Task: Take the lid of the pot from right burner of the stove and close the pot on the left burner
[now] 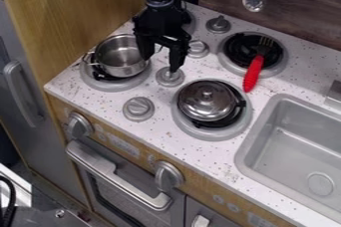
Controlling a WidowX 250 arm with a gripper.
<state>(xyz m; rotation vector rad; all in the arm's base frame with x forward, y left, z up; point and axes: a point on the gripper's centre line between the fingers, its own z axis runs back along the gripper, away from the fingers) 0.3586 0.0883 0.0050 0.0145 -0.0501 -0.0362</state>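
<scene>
The open pot [122,66] sits on the left front burner [110,85], its handle towards the left. On the right front burner [200,133] lies the shiny metal lid [205,102], flat, with its round knob up. My black gripper [160,59] hangs from the top edge between the two burners, up and to the left of the lid. Its fingers are spread with nothing between them. The left one overlaps the pot's right rim in the view; whether they touch I cannot tell.
A fork with a red handle [253,73] lies on the back right burner [282,65]. Several grey knobs [138,108] stand up from the counter [166,124] between the burners. The sink [293,144] is at the right, and a wooden panel [73,17] rises at the left.
</scene>
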